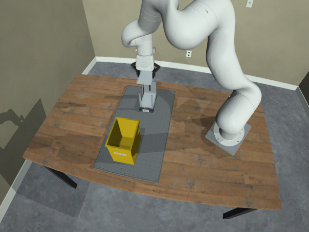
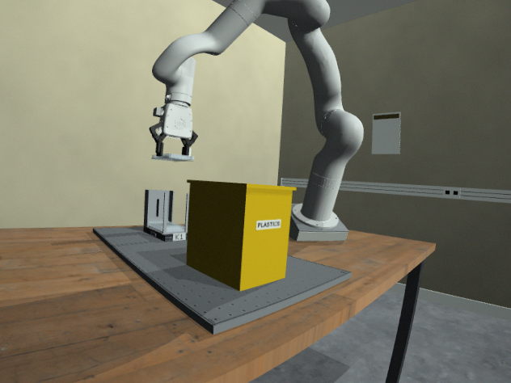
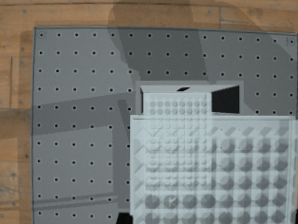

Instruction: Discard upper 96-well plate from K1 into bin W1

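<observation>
My gripper (image 2: 172,149) is shut on the upper 96-well plate (image 2: 172,157), a flat clear plate held level well above the table. The plate also shows in the top view (image 1: 145,79) and fills the lower right of the wrist view (image 3: 214,171). Rack K1 (image 2: 164,214) stands below it on the grey baseplate, with the lower plate (image 3: 176,105) lying inside it. The yellow plastics bin W1 (image 1: 122,139) stands upright and open on the baseplate in front of the rack; it also shows in the exterior view (image 2: 239,230). The held plate is above the height of the bin rim and behind the bin.
The grey perforated baseplate carries rack and bin on the wooden table. The arm's base (image 1: 228,136) is bolted to the table at the right. Walls stand behind the table.
</observation>
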Robot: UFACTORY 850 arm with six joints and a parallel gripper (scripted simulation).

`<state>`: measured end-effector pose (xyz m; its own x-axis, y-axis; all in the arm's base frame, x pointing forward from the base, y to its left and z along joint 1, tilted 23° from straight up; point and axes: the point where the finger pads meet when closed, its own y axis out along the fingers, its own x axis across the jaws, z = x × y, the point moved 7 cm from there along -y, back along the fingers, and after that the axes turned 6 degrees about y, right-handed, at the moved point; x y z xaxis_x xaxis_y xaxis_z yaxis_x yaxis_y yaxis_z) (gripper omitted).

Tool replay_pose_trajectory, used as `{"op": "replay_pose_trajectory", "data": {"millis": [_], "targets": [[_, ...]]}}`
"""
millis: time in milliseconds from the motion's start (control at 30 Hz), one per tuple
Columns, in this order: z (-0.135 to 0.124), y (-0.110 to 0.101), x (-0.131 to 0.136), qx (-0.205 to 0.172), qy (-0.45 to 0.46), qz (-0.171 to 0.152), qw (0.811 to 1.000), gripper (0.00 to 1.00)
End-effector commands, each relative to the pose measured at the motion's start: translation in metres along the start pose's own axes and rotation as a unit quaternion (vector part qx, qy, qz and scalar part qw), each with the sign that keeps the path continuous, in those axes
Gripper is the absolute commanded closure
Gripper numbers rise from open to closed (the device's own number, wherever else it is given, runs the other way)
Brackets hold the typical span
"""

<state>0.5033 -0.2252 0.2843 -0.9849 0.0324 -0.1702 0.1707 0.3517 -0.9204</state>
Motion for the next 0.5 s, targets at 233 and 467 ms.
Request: {"op": "replay_pose_trajectory", "data": {"millis": [233,467], "targets": [[-0.027,0.0,-0.001,0.001,0.0,0.001,1.0,1.0],[-0.05,0.001,-0.001,0.001,0.0,0.001,1.0,1.0]]}}
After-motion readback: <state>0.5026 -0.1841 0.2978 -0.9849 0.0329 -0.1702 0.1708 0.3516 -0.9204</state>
